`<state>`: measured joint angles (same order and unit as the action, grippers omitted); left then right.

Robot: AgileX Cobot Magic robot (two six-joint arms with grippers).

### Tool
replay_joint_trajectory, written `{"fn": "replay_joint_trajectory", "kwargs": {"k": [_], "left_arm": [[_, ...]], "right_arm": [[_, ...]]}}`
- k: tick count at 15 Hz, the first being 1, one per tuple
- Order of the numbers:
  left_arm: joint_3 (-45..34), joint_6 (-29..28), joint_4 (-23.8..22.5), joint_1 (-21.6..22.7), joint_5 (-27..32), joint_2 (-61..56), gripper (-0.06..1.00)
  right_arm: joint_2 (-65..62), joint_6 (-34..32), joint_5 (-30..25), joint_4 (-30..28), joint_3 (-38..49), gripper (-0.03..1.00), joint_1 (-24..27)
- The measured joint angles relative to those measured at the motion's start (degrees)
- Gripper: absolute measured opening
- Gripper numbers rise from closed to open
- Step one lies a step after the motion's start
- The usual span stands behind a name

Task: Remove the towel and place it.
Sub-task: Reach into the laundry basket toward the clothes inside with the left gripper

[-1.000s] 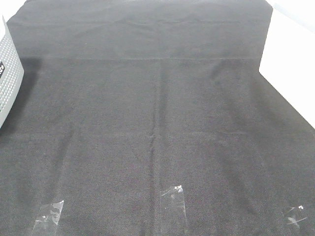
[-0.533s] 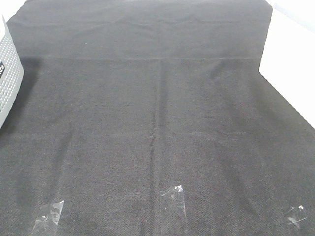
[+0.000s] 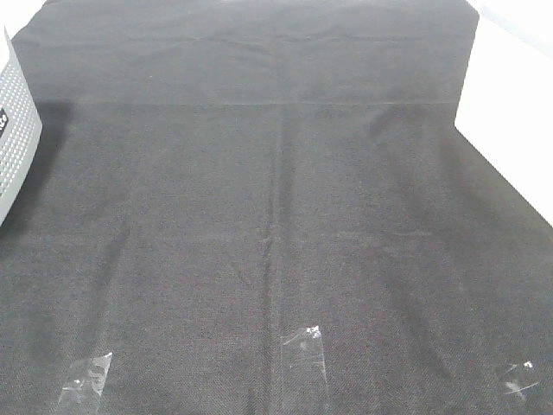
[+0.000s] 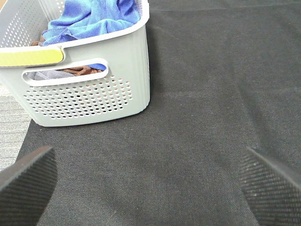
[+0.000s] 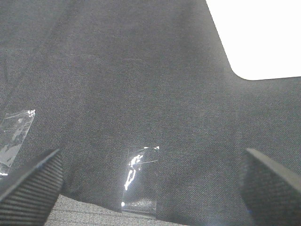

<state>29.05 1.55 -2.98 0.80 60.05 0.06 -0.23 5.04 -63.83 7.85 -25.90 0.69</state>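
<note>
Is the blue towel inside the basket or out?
Inside. The towel lies bunched up in the grey basket, showing behind its rim.

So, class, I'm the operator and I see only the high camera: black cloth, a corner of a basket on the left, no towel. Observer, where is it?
Observer: The towel lies bunched inside the basket; the left wrist view shows it.
Operator: Anything else in there?
Observer: A brown cloth below it, visible through the handle slot.
Operator: And the arms? I see neither.
Observer: The left fingers, facing the basket, and the right fingers, over the black cloth, are spread wide, holding nothing.
</note>
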Motion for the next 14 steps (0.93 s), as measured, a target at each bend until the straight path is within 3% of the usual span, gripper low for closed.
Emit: {"fn": "replay_joint_trajectory", "kwargs": {"k": [3,6,9,12,14], "left_arm": [[7.51,11.34,1.20,0.00,2.06,7.91,0.99],[15.99,22.57,-0.74,0.00,8.88,22.75,0.99],[23.38,33.35,-3.27,0.00,9.51,35.35,0.99],[31.51,41.94,-6.07,0.00,9.80,46.29,0.99],[38.67,44.18,-10.26,0.00,9.85,52.94,0.99]], "right_arm": [[0.00,0.00,0.00,0.00,0.00,0.96,0.00],[0.00,0.00,0.00,0.00,0.00,0.96,0.00],[0.00,0.00,0.00,0.00,0.00,0.96,0.00],[0.00,0.00,0.00,0.00,0.00,0.96,0.00],[0.00,0.00,0.00,0.00,0.00,0.96,0.00]]}}
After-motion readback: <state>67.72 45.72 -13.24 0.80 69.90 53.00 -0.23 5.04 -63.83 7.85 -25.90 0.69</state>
